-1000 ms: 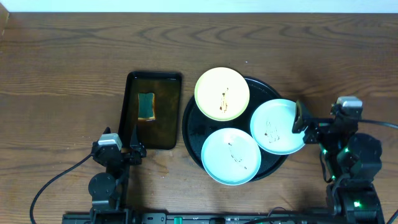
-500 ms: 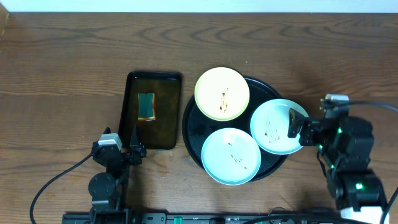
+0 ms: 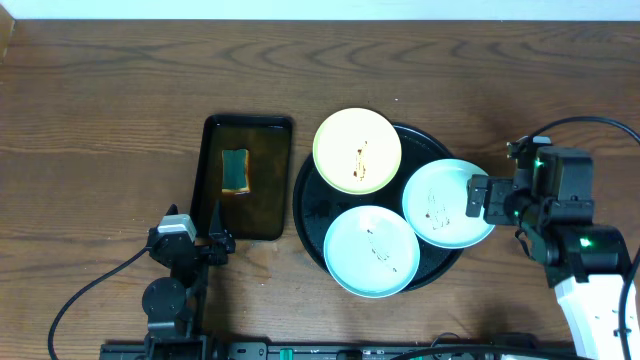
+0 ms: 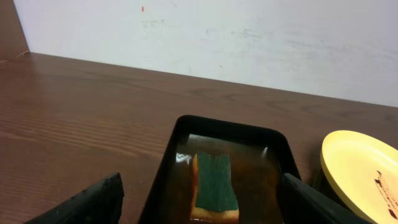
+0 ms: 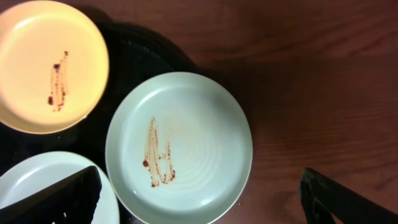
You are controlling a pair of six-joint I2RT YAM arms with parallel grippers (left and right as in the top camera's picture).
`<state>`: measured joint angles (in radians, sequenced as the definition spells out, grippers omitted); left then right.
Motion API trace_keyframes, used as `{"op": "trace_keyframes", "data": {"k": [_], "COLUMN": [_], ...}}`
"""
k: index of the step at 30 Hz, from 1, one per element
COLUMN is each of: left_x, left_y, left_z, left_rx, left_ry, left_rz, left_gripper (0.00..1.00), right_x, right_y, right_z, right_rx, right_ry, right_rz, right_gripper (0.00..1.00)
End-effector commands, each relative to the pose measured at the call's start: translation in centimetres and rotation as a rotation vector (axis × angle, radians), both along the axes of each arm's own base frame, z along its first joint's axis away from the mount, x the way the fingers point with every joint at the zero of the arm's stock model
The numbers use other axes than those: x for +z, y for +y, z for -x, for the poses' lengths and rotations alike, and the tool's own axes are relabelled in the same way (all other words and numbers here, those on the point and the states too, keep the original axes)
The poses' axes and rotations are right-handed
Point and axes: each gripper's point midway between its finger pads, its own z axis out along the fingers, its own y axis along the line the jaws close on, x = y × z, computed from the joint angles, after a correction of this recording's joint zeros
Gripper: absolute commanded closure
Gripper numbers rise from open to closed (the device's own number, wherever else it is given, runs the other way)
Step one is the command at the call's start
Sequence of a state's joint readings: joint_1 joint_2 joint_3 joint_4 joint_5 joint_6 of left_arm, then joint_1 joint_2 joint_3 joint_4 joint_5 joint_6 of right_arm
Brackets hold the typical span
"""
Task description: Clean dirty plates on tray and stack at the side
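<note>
The tray [image 3: 310,215] sits mid-table [image 3: 100,100] and carries 3 plates: yellow plate [image 3: 357,150] far, near mint plate [image 3: 371,251], and right mint plate [image 3: 445,203] overhanging the right rim. The right fingers [image 5: 62,202] are spread wide above the right mint plate, holding nothing. The left fingers [image 4: 87,202] are wide and empty, facing the sponge tray [image 3: 270,200] at left.

I read one pale yellow plate [image 3: 357,150], one pale mint plate [image 3: 447,203] and a second mint plate [image 3: 371,250], all smeared brown (thin streaks); the tray [image 3: 308,207] is glossy black, the sponge [image 3: 236,170] green over yellow, the table [image 3: 100,100] dark woodgrain.
</note>
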<state>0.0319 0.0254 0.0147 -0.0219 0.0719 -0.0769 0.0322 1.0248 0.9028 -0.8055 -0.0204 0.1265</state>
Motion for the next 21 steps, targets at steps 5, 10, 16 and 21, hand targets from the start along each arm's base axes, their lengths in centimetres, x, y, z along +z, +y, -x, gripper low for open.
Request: {"op": "trace_keyframes", "data": {"k": [5, 10, 16, 21], "left_x": [-1.4, -1.5, 1.4, 2.3], "left_y": [-0.2, -0.8, -0.8, -1.8], "left_z": [0.1, 0.7, 0.2, -2.7], "left_rx": [-0.008, -0.029, -0.023, -0.077], "left_ry": [0.052, 0.147, 0.294, 0.527], "left_rz": [0.045, 0.093, 0.111, 0.133], "left_gripper": [0.21, 0.21, 0.21, 0.21], "right_x": [-0.9, -1.4, -1.7, -1.7], "right_y": [-0.3, -1.3, -2.5, -2.7], "right_z": [-0.7, -0.8, -0.7, -0.7], "right_rx": [-0.036, -0.074, -0.117, -0.121], "right_ry": [0.042, 0.061, 0.076, 0.075], "right_rz": [-0.004, -0.006, -0.011, -0.017], "right_gripper": [0.01, 0.01, 0.01, 0.01]}}
